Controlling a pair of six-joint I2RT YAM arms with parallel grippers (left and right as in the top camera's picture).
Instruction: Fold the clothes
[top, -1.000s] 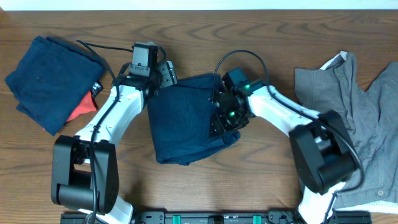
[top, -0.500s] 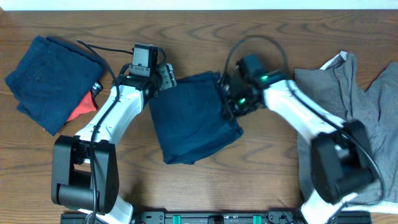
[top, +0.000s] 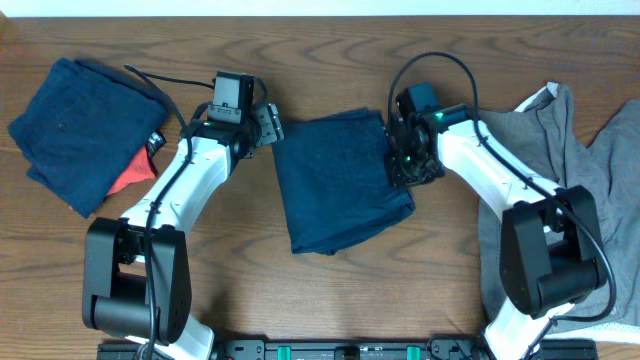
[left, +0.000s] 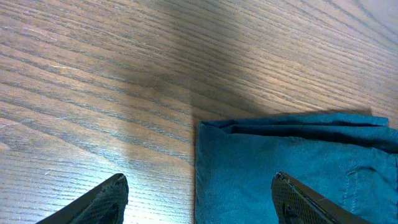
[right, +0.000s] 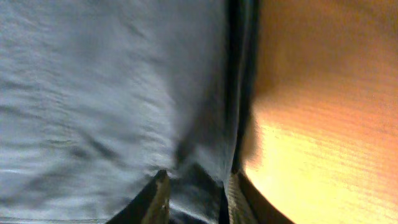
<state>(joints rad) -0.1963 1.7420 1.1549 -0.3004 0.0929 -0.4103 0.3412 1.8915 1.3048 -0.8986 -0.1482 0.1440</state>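
Note:
A folded dark blue garment (top: 338, 182) lies in the middle of the wooden table. My right gripper (top: 403, 168) is part open at its right edge; in the right wrist view the fingers (right: 194, 193) stand apart over a fold of the blue cloth (right: 112, 93). My left gripper (top: 268, 126) is open and empty just beside the garment's upper left corner; in the left wrist view its fingertips (left: 199, 199) straddle the cloth's left edge (left: 280, 162) without holding it.
A stack of folded dark blue clothes (top: 75, 130) with a red piece (top: 133, 172) sits at the far left. A heap of unfolded grey clothes (top: 570, 190) lies at the right edge. Bare wood (top: 330, 300) lies in front.
My right gripper has dragged the blue garment to the right across the table, away from my left gripper. The left arm has stayed in place.

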